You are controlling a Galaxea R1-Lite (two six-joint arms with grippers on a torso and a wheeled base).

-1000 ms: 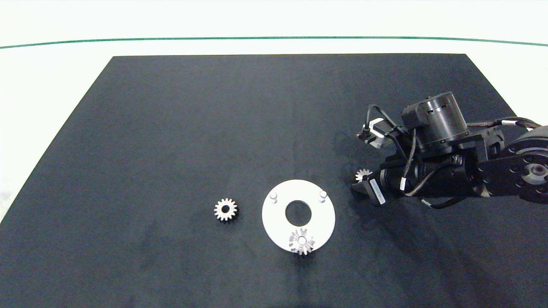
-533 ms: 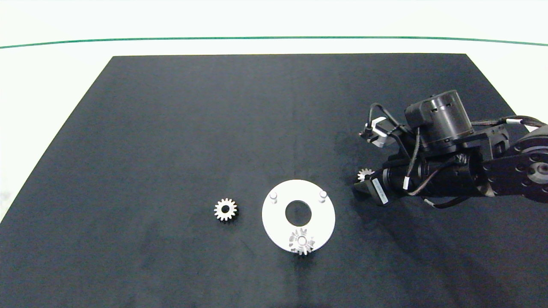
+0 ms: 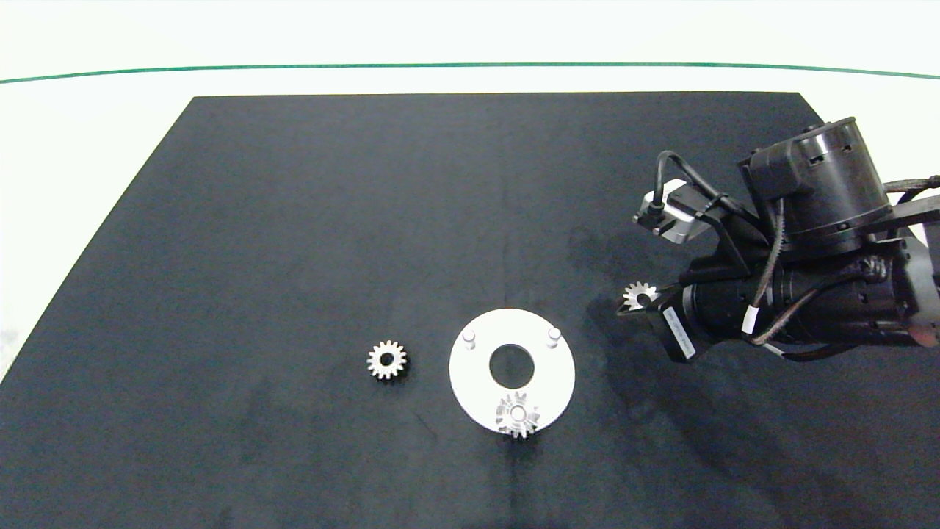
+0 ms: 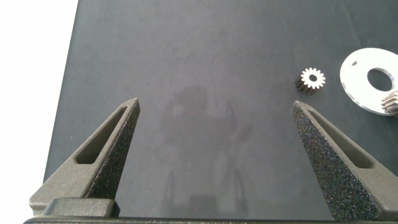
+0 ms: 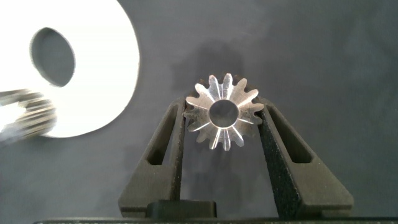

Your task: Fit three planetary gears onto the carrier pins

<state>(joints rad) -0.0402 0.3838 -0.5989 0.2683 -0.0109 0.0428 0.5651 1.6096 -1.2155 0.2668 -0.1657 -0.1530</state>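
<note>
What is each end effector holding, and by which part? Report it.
Right end effector grips a planetary gear by its toothed rim, on opposite sides. Left end effector holds nothing.

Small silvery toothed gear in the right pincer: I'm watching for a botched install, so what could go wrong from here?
1. The right pincer pinches the small silvery toothed gear only by its tooth tips, so it might slip or tilt.
2. The flat white round disc lies loose on the black mat; pushing down off-centre on a short pale peg could shift it.
3. The gear already seated overhangs the disc's rim, so a nudge may disturb it.
</note>
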